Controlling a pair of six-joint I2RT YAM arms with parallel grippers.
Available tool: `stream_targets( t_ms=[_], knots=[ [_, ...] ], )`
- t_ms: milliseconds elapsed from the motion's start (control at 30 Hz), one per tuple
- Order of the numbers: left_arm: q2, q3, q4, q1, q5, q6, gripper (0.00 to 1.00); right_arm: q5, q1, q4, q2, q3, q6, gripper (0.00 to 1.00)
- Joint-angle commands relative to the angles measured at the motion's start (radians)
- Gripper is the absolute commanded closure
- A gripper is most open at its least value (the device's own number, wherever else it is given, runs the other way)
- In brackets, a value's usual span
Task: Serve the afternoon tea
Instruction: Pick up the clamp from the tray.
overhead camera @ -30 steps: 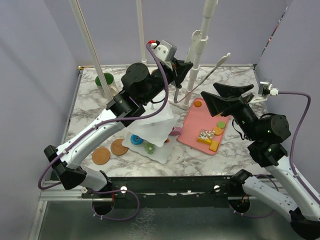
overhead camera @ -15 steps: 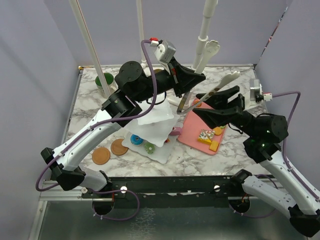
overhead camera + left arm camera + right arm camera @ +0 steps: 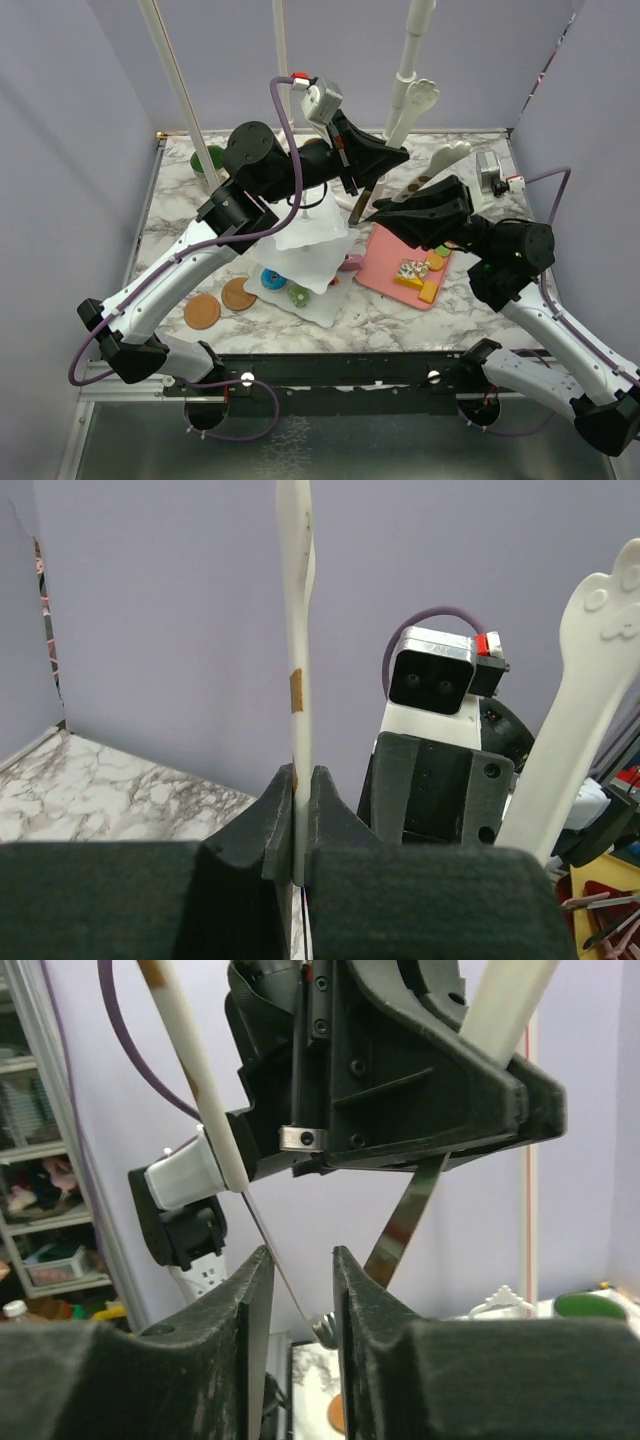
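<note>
1. Jaws of the left gripper (image 3: 303, 795) are clenched on one white arm of the metal tongs (image 3: 297, 660). The tongs stand upright in the air, paw-shaped tips up and metal hinge end down.
2. Jaws of the right gripper (image 3: 300, 1265) are parted by a narrow gap, and the hinge end of the tongs sits low in that gap. Whether the pads touch it cannot be told.
3. The white three-tier stand (image 3: 315, 240) stands near the middle of the worktop (image 3: 170, 230), below and left of the tongs. A blue donut (image 3: 270, 278) and a green donut (image 3: 298, 294) lie on the near side of its lowest plate.
4. The left arm (image 3: 200, 260) stretches across from the near left, above the stand, and hides part of the upper tiers.
5. The pink tray (image 3: 385, 255) lies just right of the stand, with small toy pastries (image 3: 433, 262) towards its right side. The right gripper hangs over its far left corner.
6. The green-lined mug (image 3: 210, 160) stands at the far left, partly behind the left arm. Two brown discs (image 3: 202, 311) lie on the worktop, near and left of the stand.
7. White poles (image 3: 170, 70) rise along the far edge, one of them just behind the tongs' tips.
</note>
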Motion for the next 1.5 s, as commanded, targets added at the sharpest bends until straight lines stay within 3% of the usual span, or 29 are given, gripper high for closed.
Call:
stream_targets(
  t_ms=[0, 33, 67, 167, 300, 333, 433, 500, 533, 633, 867, 967, 1167, 1467],
  knots=[
    [-0.017, 0.007, 0.031, 0.0, 0.028, -0.027, 0.96, -0.008, 0.0, 0.085, 0.032, 0.036, 0.041, 0.79],
    [-0.019, 0.005, 0.032, 0.0, 0.027, -0.025, 0.95, -0.001, 0.0, 0.074, 0.034, 0.047, 0.036, 0.92],
    [-0.019, 0.003, 0.033, 0.0, 0.027, -0.023, 0.93, 0.006, 0.0, 0.047, 0.033, 0.057, 0.029, 0.98],
    [-0.022, 0.0, 0.034, 0.001, 0.024, -0.016, 0.82, -0.003, 0.0, -0.118, 0.015, 0.099, -0.031, 0.99],
    [-0.024, -0.003, 0.032, 0.001, 0.021, -0.002, 0.75, -0.035, 0.0, -0.347, -0.01, 0.166, -0.157, 0.99],
    [-0.024, -0.006, 0.029, 0.001, 0.02, 0.011, 0.69, -0.036, 0.0, -0.383, -0.015, 0.175, -0.186, 0.99],
    [-0.027, -0.015, 0.009, 0.001, -0.011, 0.068, 0.25, -0.016, 0.0, -0.532, -0.021, 0.236, -0.287, 0.99],
    [-0.034, -0.015, -0.01, 0.003, -0.033, 0.119, 0.06, 0.0, 0.0, -0.629, -0.018, 0.285, -0.357, 0.99],
    [-0.039, -0.01, -0.026, 0.006, -0.038, 0.151, 0.01, 0.016, 0.0, -0.675, -0.017, 0.308, -0.388, 0.99],
    [-0.064, 0.004, -0.1, 0.02, -0.043, 0.283, 0.01, 0.071, 0.0, -0.808, -0.016, 0.372, -0.464, 0.99],
    [-0.154, -0.052, -0.171, 0.035, -0.093, 0.479, 0.01, 0.087, 0.0, -0.918, -0.018, 0.431, -0.534, 0.99],
    [-0.137, 0.008, -0.201, 0.038, -0.062, 0.447, 0.01, 0.064, 0.0, -0.946, -0.007, 0.444, -0.546, 0.99],
    [-0.069, 0.11, -0.206, 0.038, 0.208, 0.25, 0.01, -0.02, 0.0, -0.965, 0.042, 0.485, -0.545, 0.99],
    [-0.006, 0.115, -0.153, 0.036, 0.247, 0.158, 0.04, -0.169, 0.0, -0.968, 0.141, 0.533, -0.521, 0.99]
  ],
)
